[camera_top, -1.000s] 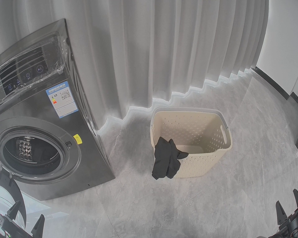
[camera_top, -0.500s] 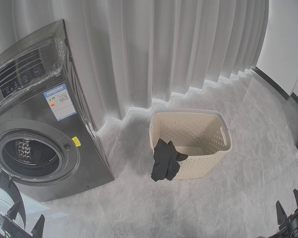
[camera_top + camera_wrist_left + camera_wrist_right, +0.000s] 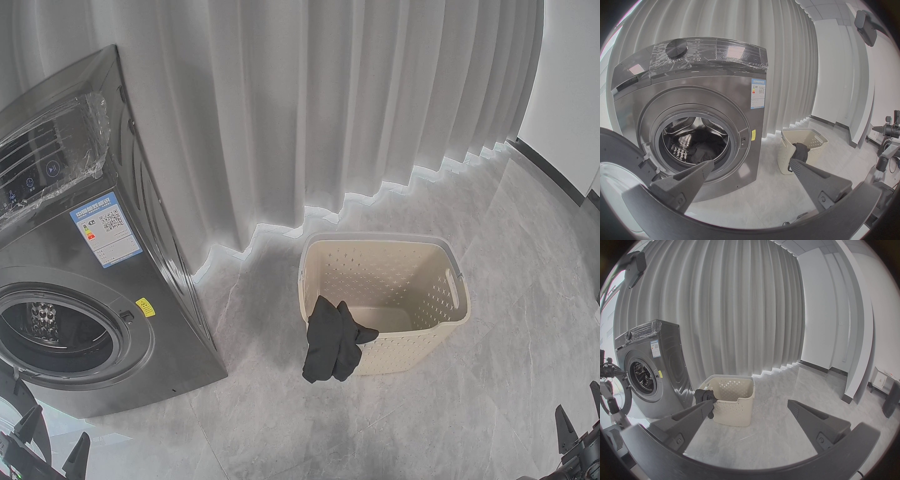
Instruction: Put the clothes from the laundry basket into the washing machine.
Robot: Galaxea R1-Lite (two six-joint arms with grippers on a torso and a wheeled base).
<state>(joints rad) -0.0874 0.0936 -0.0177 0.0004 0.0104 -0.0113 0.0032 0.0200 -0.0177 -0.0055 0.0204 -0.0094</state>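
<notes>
A cream perforated laundry basket stands on the floor to the right of the grey washing machine. A black garment hangs over the basket's near left rim, partly outside it. The machine's round door is swung open, and dark clothes lie in the drum. My left gripper is low in front of the machine, open and empty. My right gripper is low at the right, well short of the basket, also open and empty. The left wrist view looks past the left gripper into the drum.
Grey floor-length curtains hang behind the machine and basket. A white wall with a dark baseboard closes the right side. Bare grey tiled floor lies between the machine, the basket and my grippers.
The whole head picture has shifted: the machine sits farther left and lower, the basket slightly lower, so the camera moved. The garment, basket and both grippers keep their arrangement.
</notes>
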